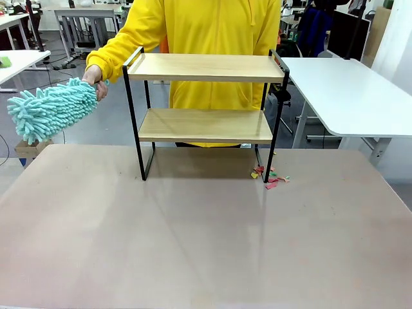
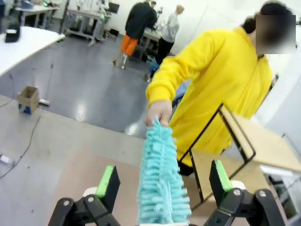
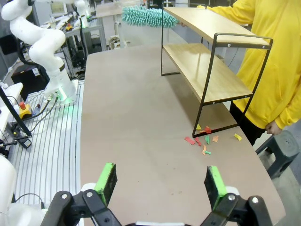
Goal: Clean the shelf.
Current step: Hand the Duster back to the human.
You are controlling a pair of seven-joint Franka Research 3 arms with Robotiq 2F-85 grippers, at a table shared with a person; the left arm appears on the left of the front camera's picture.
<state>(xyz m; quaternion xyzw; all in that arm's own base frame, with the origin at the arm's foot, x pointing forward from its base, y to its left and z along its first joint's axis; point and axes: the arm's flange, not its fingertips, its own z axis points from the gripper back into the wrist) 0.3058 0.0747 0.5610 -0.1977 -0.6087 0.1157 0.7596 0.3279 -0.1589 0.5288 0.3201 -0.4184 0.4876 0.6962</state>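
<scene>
Two boards of the shelf point(image 1: 205, 96) stand bare at the table's far middle. The person's hand point(image 1: 93, 74) holds a teal duster point(image 1: 51, 108) out left, between the released left gripper point(image 2: 163, 186) fingers, seemingly for handover. The right gripper point(image 3: 160, 181) is spread, empty.

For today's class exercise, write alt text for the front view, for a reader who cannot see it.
A small two-tier shelf of light wooden boards in a thin black metal frame stands on a beige table. Behind it, a person in a yellow top holds a fluffy turquoise duster out beside the shelf. Small coloured paper scraps lie by one shelf leg.
</scene>
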